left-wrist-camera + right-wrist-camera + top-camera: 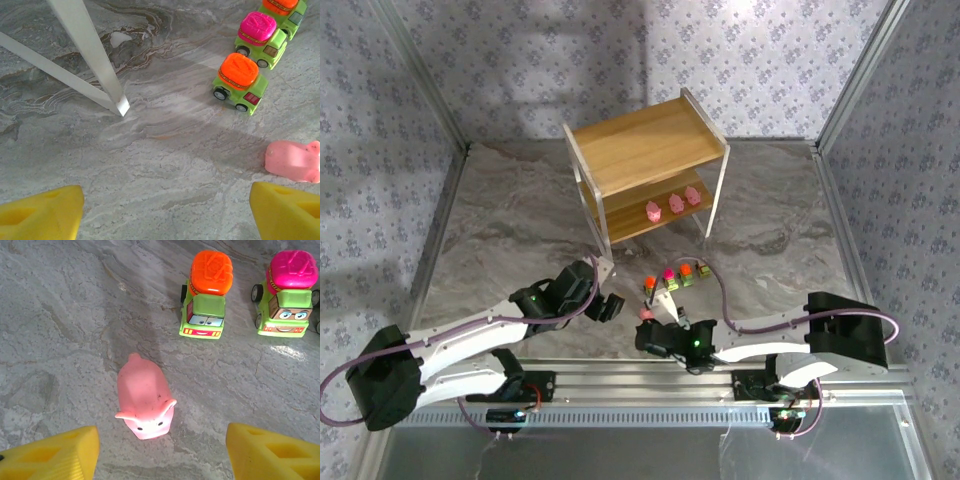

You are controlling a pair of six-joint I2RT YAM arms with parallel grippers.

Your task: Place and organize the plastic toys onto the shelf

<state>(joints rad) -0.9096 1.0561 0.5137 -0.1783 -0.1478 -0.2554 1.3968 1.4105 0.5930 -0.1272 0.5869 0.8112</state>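
Top external: three pink figures line lower shelf; left pincer, right pincer wide

A robotics lab test cell, staged rather than lived in. A left arm and a right arm, white and black, are bolted to an aluminium rail at the near edge of a marble-look table. Floral-patterned backdrop panels wall it in, held by bare metal corner posts. Purple cables trail along the arms. A small wooden shelf and tiny plastic toys sit as props.
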